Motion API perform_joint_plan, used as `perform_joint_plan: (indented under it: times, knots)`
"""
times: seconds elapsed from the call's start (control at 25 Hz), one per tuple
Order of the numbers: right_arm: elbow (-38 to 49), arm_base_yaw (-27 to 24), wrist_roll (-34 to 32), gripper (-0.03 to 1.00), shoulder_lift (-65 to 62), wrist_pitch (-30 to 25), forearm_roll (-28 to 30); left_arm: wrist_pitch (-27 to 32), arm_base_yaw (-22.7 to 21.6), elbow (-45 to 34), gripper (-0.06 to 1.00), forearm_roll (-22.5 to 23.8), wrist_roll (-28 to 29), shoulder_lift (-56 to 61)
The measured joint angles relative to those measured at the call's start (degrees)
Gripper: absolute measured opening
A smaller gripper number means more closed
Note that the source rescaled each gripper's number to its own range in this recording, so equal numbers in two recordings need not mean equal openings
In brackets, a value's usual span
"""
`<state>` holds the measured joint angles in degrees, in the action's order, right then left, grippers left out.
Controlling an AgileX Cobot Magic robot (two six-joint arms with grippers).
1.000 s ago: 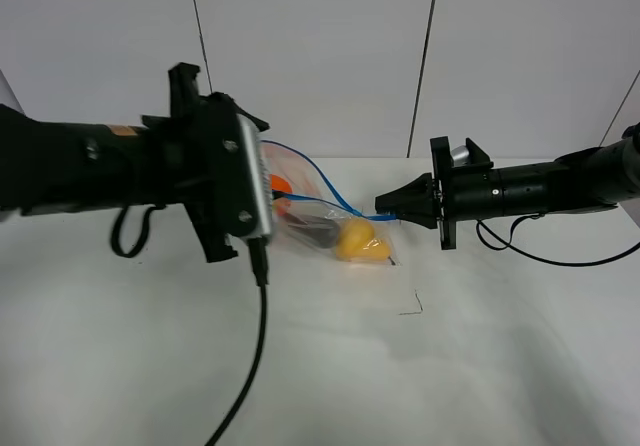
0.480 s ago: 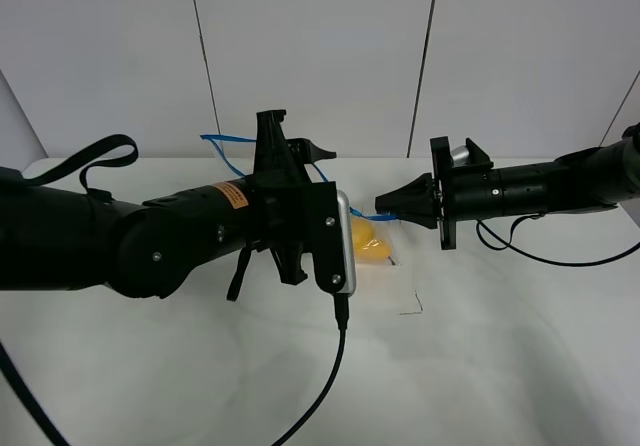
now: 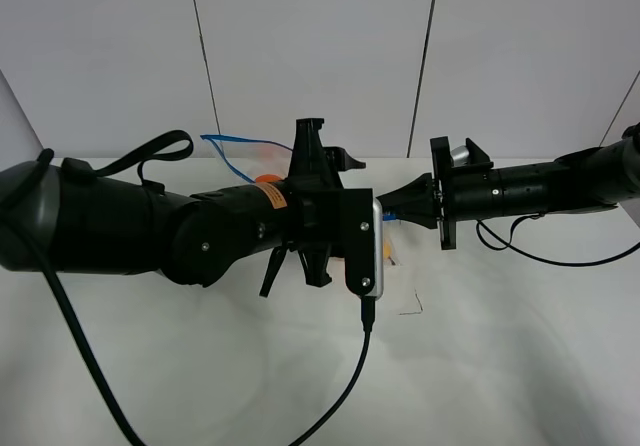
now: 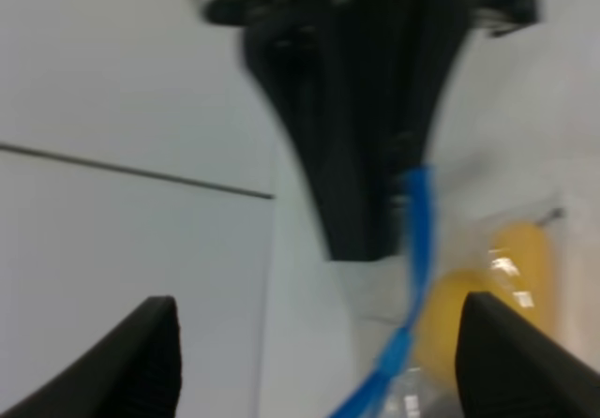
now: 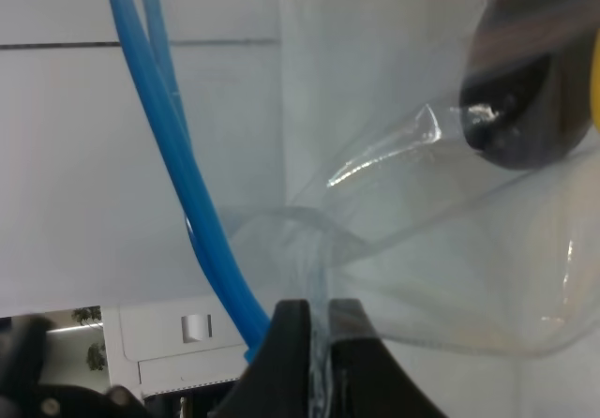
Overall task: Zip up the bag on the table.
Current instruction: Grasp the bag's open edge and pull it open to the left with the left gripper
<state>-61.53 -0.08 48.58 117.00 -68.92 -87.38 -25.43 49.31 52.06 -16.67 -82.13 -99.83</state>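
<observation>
Toward the counter's point(image 3: 500, 366) far edge, right fingers point(image 5: 292, 357) clamped the bag's point(image 5: 450, 240) corner; the left fingers point(image 4: 141, 362), apart, likely needed to pinch the zip strip point(image 4: 419, 240) next.

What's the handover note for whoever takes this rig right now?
The right gripper is shut on the bag at one end of its blue zip strip.
The left gripper is open, holding nothing, facing the strip next to that pinch.
The bag sits mid table, mostly hidden behind the left arm in the high view.
Done: end anchored. Left: the strip gapes farther along; close the left gripper on it and slide along.
</observation>
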Motion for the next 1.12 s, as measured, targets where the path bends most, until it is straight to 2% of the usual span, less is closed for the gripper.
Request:
perform_joint_plan:
  times: [0.32,0.64,0.96,1.12]
  knots:
    - [0.00,0.00,0.00,0.01,0.00,0.00,0.00,-0.26,0.06,1.30,0.80,0.98,0.55,-5.15]
    - [0.00,0.00,0.00,0.01,0.00,0.00,0.01,-1.47,0.06,1.59,0.54,1.14,1.66,-5.90]
    - [0.00,0.00,0.00,0.01,0.00,0.00,0.05,-1.67,-1.23,1.59,0.40,1.15,2.00,-5.90]
    - [0.00,0.00,0.00,0.01,0.00,0.00,0.24,-1.67,-1.23,1.59,0.24,1.15,2.00,-5.90]
